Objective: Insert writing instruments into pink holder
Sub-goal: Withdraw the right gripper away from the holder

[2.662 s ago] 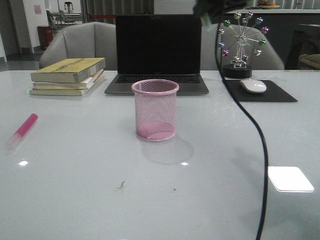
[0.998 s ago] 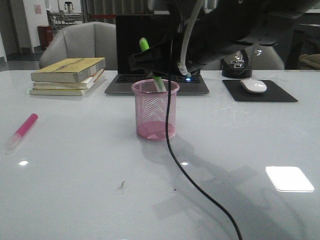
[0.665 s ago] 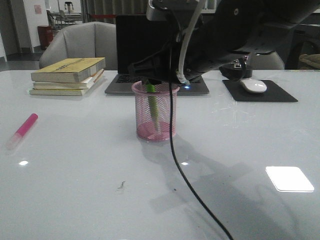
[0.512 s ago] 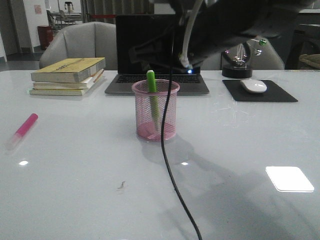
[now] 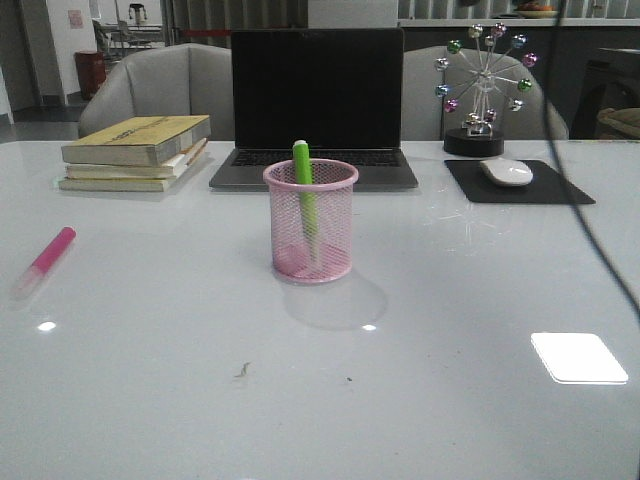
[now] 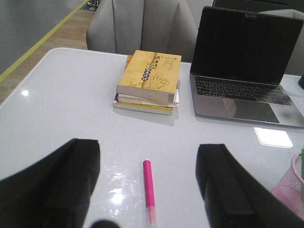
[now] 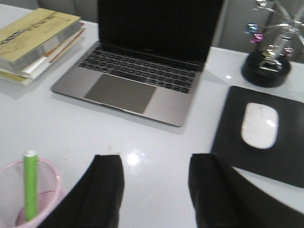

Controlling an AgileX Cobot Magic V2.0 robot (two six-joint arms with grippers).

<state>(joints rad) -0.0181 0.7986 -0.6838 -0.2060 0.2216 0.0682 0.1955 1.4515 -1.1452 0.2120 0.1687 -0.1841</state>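
Green highlighter (image 5: 305, 195) stands in the pink mesh holder (image 5: 311, 220); pink highlighter (image 6: 148, 187) lies on the table, well below the left gripper's (image 6: 149, 190) parted fingers; right gripper (image 7: 156, 190) spread, empty

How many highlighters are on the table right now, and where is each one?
2. The green highlighter stands in the pink holder at the table's middle; the pink highlighter lies on the table at the far left, outside it. None looks hidden.
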